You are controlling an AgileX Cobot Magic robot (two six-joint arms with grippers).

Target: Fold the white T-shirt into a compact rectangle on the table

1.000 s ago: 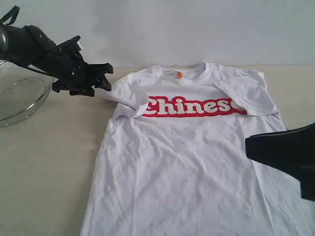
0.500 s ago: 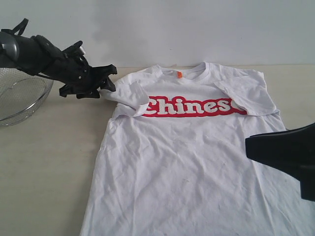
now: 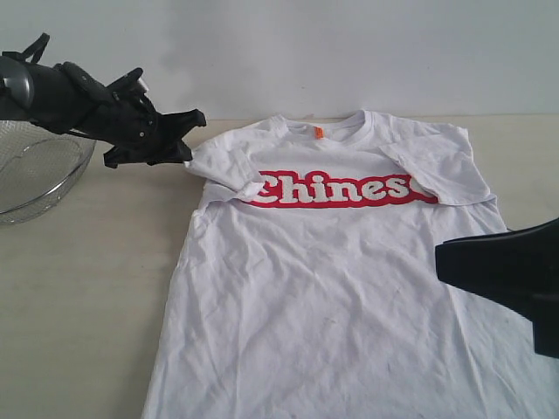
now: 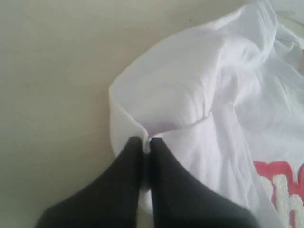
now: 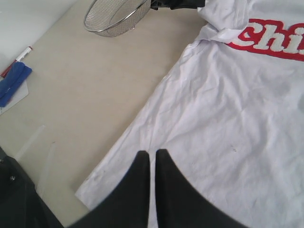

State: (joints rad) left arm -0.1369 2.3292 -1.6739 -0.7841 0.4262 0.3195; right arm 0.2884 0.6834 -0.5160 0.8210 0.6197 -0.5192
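The white T-shirt (image 3: 341, 279) lies face up on the pale table (image 3: 87, 288), its red-outlined lettering (image 3: 336, 188) across the chest and an orange neck tag (image 3: 319, 132) at the collar. Both sleeves are folded inward over the chest. My left gripper (image 3: 186, 150) is shut on the folded edge of the shirt's left sleeve (image 4: 156, 95), a pinch of white cloth caught between its black fingertips (image 4: 135, 147). The right gripper (image 5: 152, 153) hangs shut and empty above the lower part of the shirt (image 5: 223, 137), near its hem corner (image 5: 88, 192).
A round wire-mesh basket (image 3: 39, 170) stands at the table's left, just behind my left arm; it shows as well in the right wrist view (image 5: 116, 16). A blue object (image 5: 12, 83) and a red-capped marker (image 5: 16, 59) lie off the table's edge.
The left gripper has closed on the sleeve edge. The cloth still covers part of the letter C, about as before.
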